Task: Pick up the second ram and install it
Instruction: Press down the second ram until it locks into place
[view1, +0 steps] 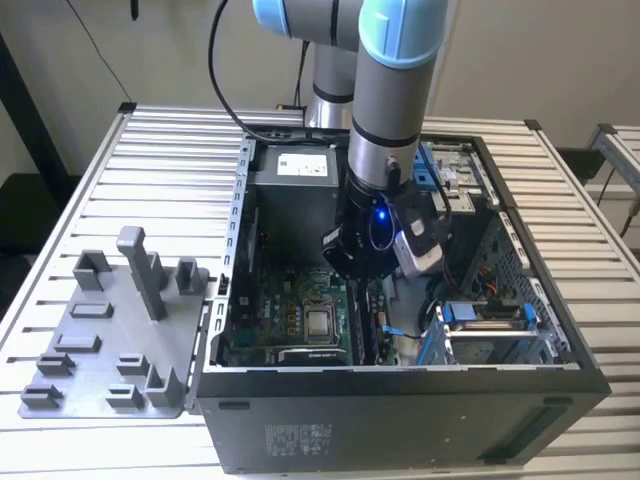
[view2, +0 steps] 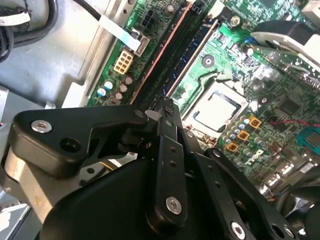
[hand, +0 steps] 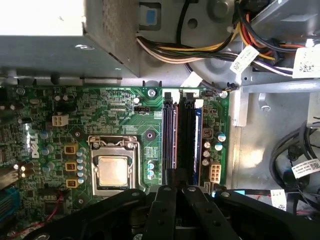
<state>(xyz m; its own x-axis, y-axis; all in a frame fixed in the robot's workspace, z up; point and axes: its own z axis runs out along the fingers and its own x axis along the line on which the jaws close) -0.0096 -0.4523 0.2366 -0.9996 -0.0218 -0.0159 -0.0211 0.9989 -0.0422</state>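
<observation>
My gripper (view1: 357, 272) is down inside the open computer case (view1: 400, 400), over the motherboard (hand: 115, 115). In both wrist views its black fingers (view2: 167, 150) are shut, and the gripper (hand: 176, 175) has its tips at one end of the memory slots. Dark sticks stand side by side in those slots. The second ram (hand: 187, 132) appears to be the dark one in line with the gripper (view2: 167, 106), also visible as the second ram (view2: 176, 57) in the second wrist view. I cannot tell whether the tips pinch it or just rest on it.
A processor socket (hand: 112, 170) lies beside the slots. Cable bundles (hand: 200, 47) hang near the power supply (view1: 300, 165). Blue drive brackets (view1: 490, 315) sit on the exterior view's right. A grey tray with upright posts (view1: 140, 270) lies outside the case on the exterior view's left.
</observation>
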